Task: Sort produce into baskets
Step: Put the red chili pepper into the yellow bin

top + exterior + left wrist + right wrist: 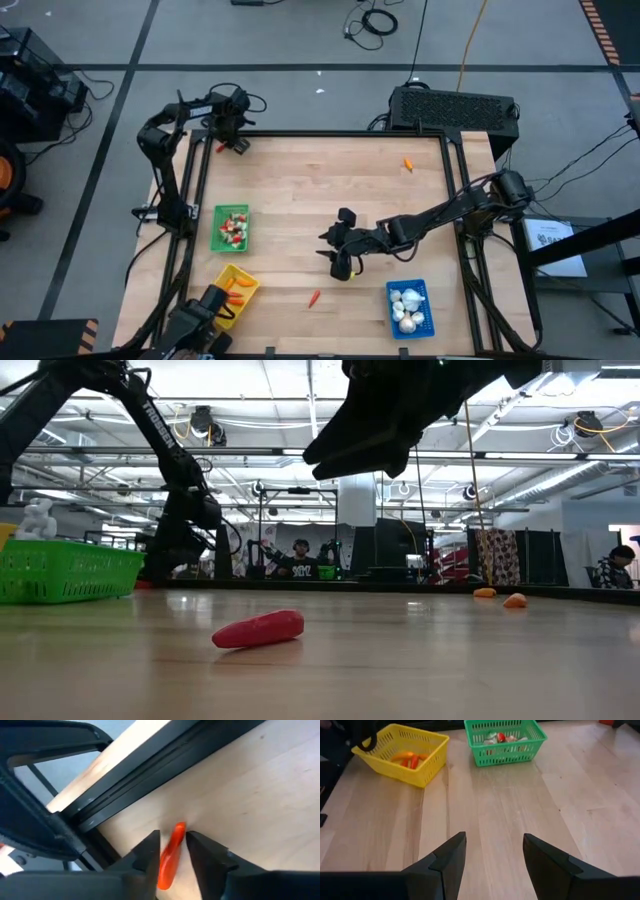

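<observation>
red carrot [258,629] foreground, maybe carrots [500,598] beyond

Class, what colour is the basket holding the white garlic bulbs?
Blue: the basket with the white garlic bulbs shows best in the high view.

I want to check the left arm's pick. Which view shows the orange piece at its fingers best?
The left wrist view: the orange piece fills the gap between the left gripper fingers, near the table's black rail. The high view shows only a speck; the low and right wrist views show only a bit of it.
</observation>
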`<state>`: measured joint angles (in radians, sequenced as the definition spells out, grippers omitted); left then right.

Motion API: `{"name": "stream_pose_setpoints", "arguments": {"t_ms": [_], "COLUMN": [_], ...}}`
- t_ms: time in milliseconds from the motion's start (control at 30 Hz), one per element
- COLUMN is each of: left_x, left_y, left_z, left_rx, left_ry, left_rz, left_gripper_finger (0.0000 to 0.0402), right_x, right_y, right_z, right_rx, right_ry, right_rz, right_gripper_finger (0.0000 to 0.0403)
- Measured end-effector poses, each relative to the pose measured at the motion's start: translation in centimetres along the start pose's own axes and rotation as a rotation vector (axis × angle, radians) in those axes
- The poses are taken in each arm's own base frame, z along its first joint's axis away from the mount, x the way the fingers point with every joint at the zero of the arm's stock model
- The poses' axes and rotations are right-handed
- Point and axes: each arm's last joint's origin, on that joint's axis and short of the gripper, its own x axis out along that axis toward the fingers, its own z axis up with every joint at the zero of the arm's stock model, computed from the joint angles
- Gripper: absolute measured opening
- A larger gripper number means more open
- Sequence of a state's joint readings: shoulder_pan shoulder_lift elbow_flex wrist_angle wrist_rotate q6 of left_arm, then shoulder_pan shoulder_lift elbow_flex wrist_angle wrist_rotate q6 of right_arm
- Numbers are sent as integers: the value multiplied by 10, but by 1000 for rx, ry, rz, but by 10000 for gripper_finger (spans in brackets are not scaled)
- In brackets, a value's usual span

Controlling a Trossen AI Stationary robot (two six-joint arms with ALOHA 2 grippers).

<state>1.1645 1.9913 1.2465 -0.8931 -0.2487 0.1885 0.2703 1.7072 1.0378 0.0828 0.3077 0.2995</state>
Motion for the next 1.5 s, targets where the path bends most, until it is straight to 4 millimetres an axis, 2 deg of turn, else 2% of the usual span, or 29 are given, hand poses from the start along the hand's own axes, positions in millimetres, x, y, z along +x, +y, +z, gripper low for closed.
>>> {"name": "stream_pose_setpoints", "arguments": {"t_ms": [233, 400, 567, 700, 833, 1000, 1133, 1333, 1500], "left_x": [-4, -18, -51, -79, -107, -139, -151, -144, -136], "left_y": [0, 0, -2, -22, -64, -127, -171, -210, -237], "left_z": [1, -3, -13, -26, -48, -99, -160, -250, -306], "left_rx": [6, 3, 2, 50, 193, 389, 534, 640, 705], "left_ry": [-4, -49, -131, -190, -234, -237, -221, -247, -304], "left_rz": [-15, -19, -57, -219, -398, -434, -443, -528, -734], "left_gripper_finger": [15, 14, 14, 14, 14, 14, 14, 14, 15], "right_x": [4, 4, 4, 4, 4, 4, 4, 3, 3], "right_y": [0, 0, 0, 0, 0, 0, 1, 2, 2], "right_z": [-3, -3, -3, -3, -2, -2, -2, -2, -2], "right_rx": [-4, -4, -4, -3, 2, 33, 59, 118, 163], "right_ry": [10, 10, 10, 7, 1, -3, 7, 16, 16], "right_rz": [-4, -4, -4, -3, -2, 0, 28, 52, 52], "right_gripper_finger": [187, 187, 187, 187, 187, 187, 187, 187, 187]}}
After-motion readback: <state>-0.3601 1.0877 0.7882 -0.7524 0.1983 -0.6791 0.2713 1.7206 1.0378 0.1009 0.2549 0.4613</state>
